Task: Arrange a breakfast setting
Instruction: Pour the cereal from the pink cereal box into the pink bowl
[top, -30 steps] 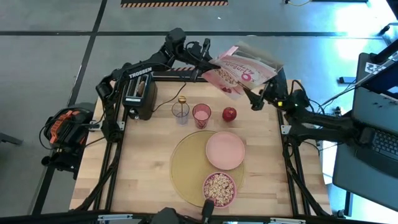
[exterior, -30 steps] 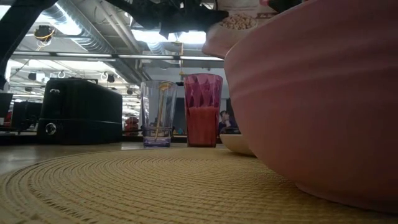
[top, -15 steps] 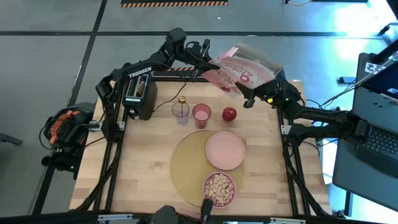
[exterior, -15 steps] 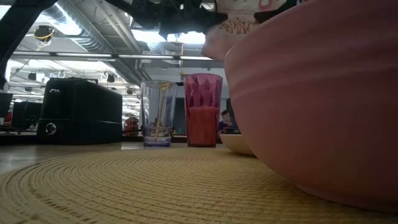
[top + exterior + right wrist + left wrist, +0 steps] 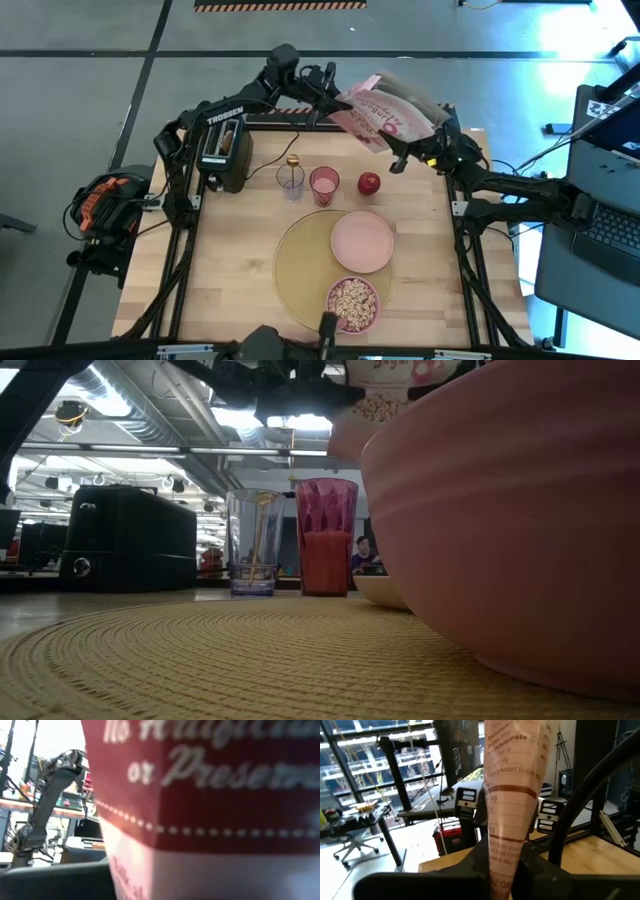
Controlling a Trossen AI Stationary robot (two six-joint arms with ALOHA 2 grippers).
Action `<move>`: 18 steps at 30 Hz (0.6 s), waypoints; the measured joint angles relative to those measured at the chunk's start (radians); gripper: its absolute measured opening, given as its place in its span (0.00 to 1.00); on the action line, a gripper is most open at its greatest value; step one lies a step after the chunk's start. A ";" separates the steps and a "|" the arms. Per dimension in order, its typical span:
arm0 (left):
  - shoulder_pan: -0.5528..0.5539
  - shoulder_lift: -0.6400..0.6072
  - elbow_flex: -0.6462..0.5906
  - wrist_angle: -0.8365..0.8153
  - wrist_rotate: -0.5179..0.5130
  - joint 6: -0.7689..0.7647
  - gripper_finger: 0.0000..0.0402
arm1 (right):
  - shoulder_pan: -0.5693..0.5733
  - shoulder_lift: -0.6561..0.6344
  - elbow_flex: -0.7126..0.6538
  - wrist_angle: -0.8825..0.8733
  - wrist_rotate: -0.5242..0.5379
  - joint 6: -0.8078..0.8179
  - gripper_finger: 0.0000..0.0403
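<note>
The left arm holds the pink-and-white cereal box [image 5: 392,118] aloft at the upper centre of the overhead frame, above the far edge of the worktop [image 5: 235,270]. The left claw [image 5: 330,95] is clamped on one end of the box, the right claw [image 5: 405,158] still closing on the other. Below, the deeper-pink bowl [image 5: 352,304] sits low in the frame on the edge of the tan placemat [image 5: 300,265], already full of cereal, with the pale pink plate [image 5: 362,241] on the mat above it and the red apple [image 5: 369,183] just beyond the mat.

The pouring looks finished; the step in hand appears to be putting the box away, which calls for a level set-down clear of the two glasses.

The overhead view shows the toast [image 5: 227,139] sitting in the toaster [image 5: 224,155] and the gold spoon [image 5: 293,165] standing in the clear glass [image 5: 290,182]. The left wrist view [image 5: 510,815] shows the box's narrow printed side pinched between that arm's fingers. The table-level view shows the pink glass [image 5: 327,537] part-filled with a red drink.
</note>
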 joint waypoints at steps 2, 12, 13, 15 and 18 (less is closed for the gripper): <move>0.011 0.001 0.000 -0.004 -0.006 -0.019 0.15 | 0.000 -0.001 0.001 -0.021 0.009 -0.024 0.30; 0.069 -0.011 0.001 0.020 0.021 -0.150 0.44 | -0.073 0.005 -0.006 -0.214 0.023 -0.050 0.28; 0.071 -0.013 0.002 0.020 0.025 -0.156 0.45 | -0.090 0.005 -0.006 -0.234 0.018 -0.050 0.28; 0.074 -0.018 0.002 0.016 0.030 -0.165 0.45 | -0.126 0.005 -0.006 -0.257 -0.018 -0.047 0.27; 0.083 -0.033 0.002 0.012 0.033 -0.182 0.46 | -0.190 0.024 -0.006 -0.260 -0.129 -0.046 0.27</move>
